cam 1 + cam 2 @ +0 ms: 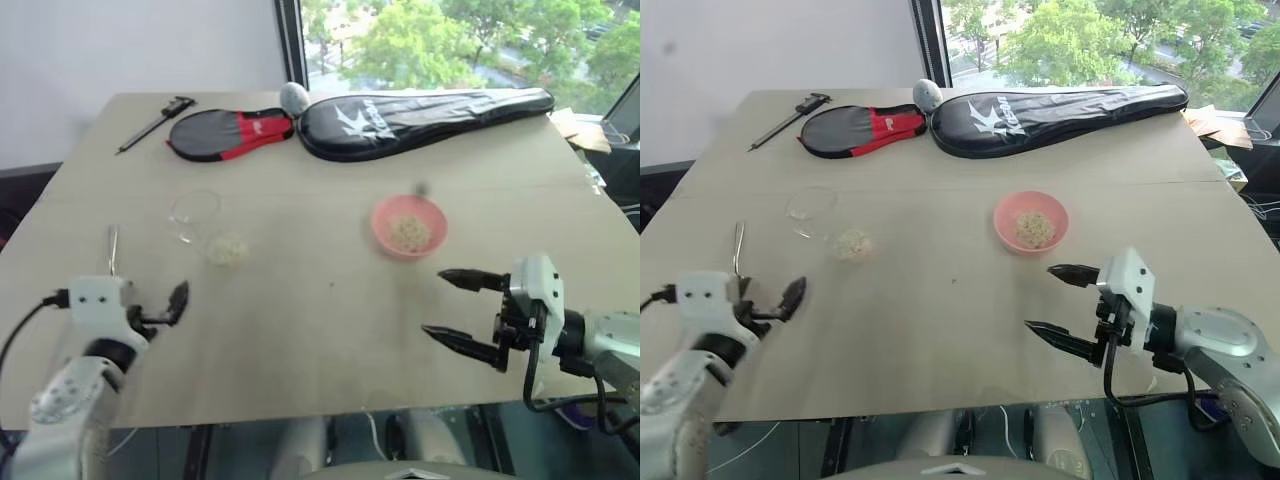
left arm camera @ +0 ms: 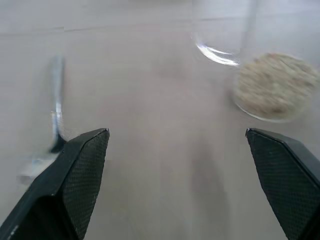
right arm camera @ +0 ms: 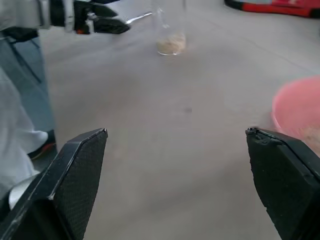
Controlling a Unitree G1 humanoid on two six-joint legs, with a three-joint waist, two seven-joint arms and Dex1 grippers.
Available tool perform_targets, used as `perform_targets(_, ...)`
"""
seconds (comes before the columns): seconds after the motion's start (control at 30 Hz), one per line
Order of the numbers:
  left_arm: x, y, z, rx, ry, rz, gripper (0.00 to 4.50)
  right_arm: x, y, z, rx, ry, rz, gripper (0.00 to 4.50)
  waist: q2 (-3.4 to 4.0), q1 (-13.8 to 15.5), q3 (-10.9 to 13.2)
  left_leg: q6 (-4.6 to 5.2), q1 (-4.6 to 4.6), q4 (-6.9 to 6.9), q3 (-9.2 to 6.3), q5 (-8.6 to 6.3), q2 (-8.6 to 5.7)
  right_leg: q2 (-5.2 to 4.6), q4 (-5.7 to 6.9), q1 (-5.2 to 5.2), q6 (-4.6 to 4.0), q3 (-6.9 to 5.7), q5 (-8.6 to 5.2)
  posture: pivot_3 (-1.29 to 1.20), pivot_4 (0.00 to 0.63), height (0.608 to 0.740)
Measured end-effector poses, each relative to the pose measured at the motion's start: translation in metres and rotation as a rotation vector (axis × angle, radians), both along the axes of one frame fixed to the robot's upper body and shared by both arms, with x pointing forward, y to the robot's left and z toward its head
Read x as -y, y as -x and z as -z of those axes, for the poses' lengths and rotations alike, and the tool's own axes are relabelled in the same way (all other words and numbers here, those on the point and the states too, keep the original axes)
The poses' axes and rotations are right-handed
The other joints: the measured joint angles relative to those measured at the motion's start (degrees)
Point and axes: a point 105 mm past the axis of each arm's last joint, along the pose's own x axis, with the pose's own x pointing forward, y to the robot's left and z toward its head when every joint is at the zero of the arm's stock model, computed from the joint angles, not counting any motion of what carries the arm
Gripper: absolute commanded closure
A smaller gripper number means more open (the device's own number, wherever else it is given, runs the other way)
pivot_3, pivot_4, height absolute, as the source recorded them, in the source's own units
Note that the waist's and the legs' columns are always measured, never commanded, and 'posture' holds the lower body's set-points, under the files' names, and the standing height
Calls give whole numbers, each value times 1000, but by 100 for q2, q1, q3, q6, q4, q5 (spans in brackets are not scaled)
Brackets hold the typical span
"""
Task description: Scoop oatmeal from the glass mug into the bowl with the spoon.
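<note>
Both tools sit at the near edge of the table [image 1: 300, 330], each with its fingers spread wide and nothing between them. Left tool [image 1: 165, 305] hovers at near left, just short of the spoon [image 1: 112, 248], which lies flat on the table with its handle running near-to-far — judged to be the next thing to pick up, hence the open fingers lined up beside it. Right tool [image 1: 455, 310] hangs at near right, pointing leftward across the table, well apart from everything.

Glass mug [image 1: 200, 225] stands right of the spoon, a low heap of oatmeal [image 1: 226, 249] in its bottom. Bowl [image 1: 408, 226] — pink, right of centre — already holds some flakes, so transfer appears partly done. Mug and bowl stand well apart. Racket covers [image 1: 420, 115] and a dark caliper [image 1: 155, 120] lie at the far edge, out of the working zone.
</note>
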Motion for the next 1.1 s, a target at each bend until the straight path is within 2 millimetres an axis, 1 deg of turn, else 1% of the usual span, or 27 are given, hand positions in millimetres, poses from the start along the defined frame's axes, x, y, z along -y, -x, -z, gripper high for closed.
perform_targets(0.03, -9, -5, -8, 0, -3, -11, 0, -2, 0, -1, -1, -1, -10, 27, -1, 3, 0, 0, -1, 0, 0, 0, 0, -1, -2, 0, 0, 0, 0, 0, 150, 740)
perform_targets(0.1, -15, -11, -13, 0, -5, -17, 0, -4, 0, -2, 0, 0, -17, 27, -1, 15, 1, -1, -3, 1, 1, 0, -5, -7, -2, 0, 0, 0, 0, 0, 150, 740)
perform_targets(0.17, -27, -23, -21, -27, -24, -23, 0, -9, -1, -4, 10, 3, -28, 27, -7, 31, 8, -2, -3, 1, -1, 1, -6, -8, -2, -1, 0, -2, 0, 0, 150, 740)
perform_targets(0.2, -32, -26, -21, -43, -27, -28, 0, -10, -2, -5, 13, 4, -31, 27, -7, 37, 8, -2, -2, 1, -1, 1, -7, -10, -2, 0, 0, -2, 0, 0, 150, 740)
perform_targets(0.23, -36, -35, -18, -88, -34, -20, 0, -11, -2, -6, 16, 7, -27, 27, -6, 43, 9, -3, -3, 0, -1, 1, -8, -13, -2, -1, 0, -3, 0, 0, 150, 740)
perform_targets(0.27, -37, -36, -16, -100, -35, -20, 0, -12, -3, -6, 19, 6, -29, 27, -6, 43, 10, -3, -5, 1, -1, 1, -8, -13, -2, -2, 0, -3, 0, 0, 150, 740)
perform_targets(0.37, -42, -52, 0, -168, 6, -30, 0, -16, -5, -12, 47, 4, -28, 27, -15, 47, 20, -11, -9, 0, -4, 6, -9, -18, -2, -6, 0, -7, 0, 0, 150, 740)
perform_targets(0.47, -49, -58, 13, -224, 32, -71, 0, -15, -7, -12, 47, 7, -7, 27, -26, 48, 26, -23, -22, 0, -7, 12, -10, -23, -6, -14, 0, -10, 1, 0, 150, 740)
perform_targets(0.7, -59, -68, 14, -240, 36, -133, 0, -8, -9, -9, 40, 10, 53, 27, -25, 48, 26, -28, -21, -1, -8, 15, -10, -26, 1, -17, 0, -10, 1, 0, 150, 740)
perform_targets(0.83, -63, -68, 16, -257, 42, -151, 0, -5, -8, -4, 26, 14, 67, 27, -22, 32, 24, -16, -12, -1, -4, 8, -10, -36, 10, -16, -1, -18, 1, 0, 150, 740)
perform_targets(0.87, -63, -68, 16, -259, 42, -151, 523, -5, -8, -4, 27, 16, 68, 0, -19, 31, 24, -13, -11, -1, -4, 7, -10, -37, 10, -16, -1, -18, 1, 0, 150, 740)
perform_targets(0.9, -63, -68, 16, -262, 45, -150, 796, -5, -8, -4, 32, 16, 69, 0, -17, 30, 23, -14, -11, -1, -4, 7, -10, -37, 10, -16, -1, -18, 1, 0, 150, 740)
perform_targets(0.93, -62, -69, 17, -266, 55, -151, 1228, -5, -8, -4, 36, 17, 70, 0, -17, 27, 23, -15, -11, -1, -4, 7, -10, -37, 10, -16, -1, -19, 1, 0, 150, 740)
perform_targets(1.0, -64, -68, 18, -273, 84, -166, 2215, -4, -8, -3, 36, 20, 73, 0, -16, 7, 22, -15, -11, -1, -4, 7, -10, -37, 9, -16, -1, -19, 1, 0, 150, 740)
perform_targets(1.07, -73, -64, 19, -269, 106, -217, 3312, -4, -8, -3, 40, 23, 75, 0, -15, -73, 22, -15, -11, -4, -3, 7, -10, -37, 9, -16, -1, -18, 1, 0, 150, 740)
perform_targets(1.1, -76, -62, 19, -267, 109, -234, 3778, -3, -9, -3, 41, 23, 77, 0, -14, -93, 21, -15, -10, -5, -2, 7, -10, -37, 9, -16, -1, -18, 1, 0, 150, 740)
